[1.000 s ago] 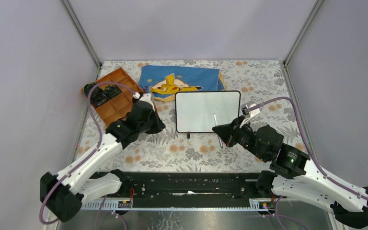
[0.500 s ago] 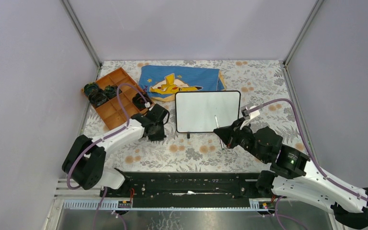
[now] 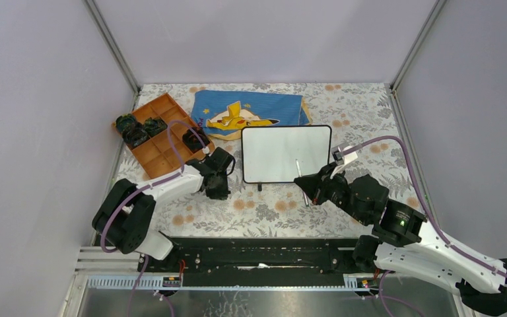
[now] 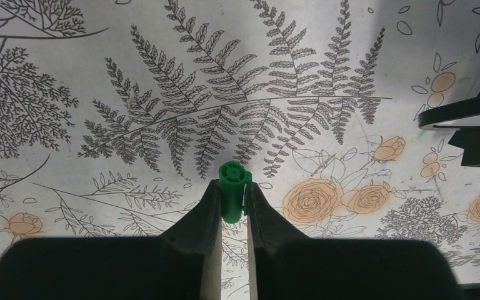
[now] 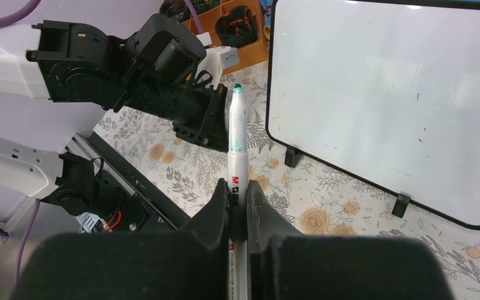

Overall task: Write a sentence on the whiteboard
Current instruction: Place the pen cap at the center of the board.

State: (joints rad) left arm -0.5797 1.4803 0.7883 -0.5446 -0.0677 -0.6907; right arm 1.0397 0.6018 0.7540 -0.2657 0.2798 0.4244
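The right gripper (image 5: 237, 199) is clamped tight on the white barrel of a marker (image 5: 236, 147). The bare green tip points away from the fingers, ready for writing but not yet on any surface. The left gripper (image 4: 232, 190) hangs low over the flowered worktop (image 3: 270, 205). Its fingers stand narrow around the marker's green cap (image 4: 232, 178), which sits upright between the pads. Whether that pinch is firm or slackening cannot be told from the wrist view.

The split looks deliberate. One arm keeps the pen and the other takes the cap clear of the writing area, probably to set it down on the cloth-covered worktop to the left of the board.

The whiteboard (image 3: 284, 153) stands near the middle of the worktop, propped at a slant on its small black feet with its glossy face toward the arms. That tilt suits a pen coming in from the near edge. The board is blank and none of the sentence is on it.

Behind the board, toward the far edge, lies a blue cartoon cloth (image 3: 251, 105). An orange compartment tray (image 3: 160, 157) sits toward the far left corner with dark parts in some of its cells, well apart from the pen. Letting go of the cap appears to be what comes next.
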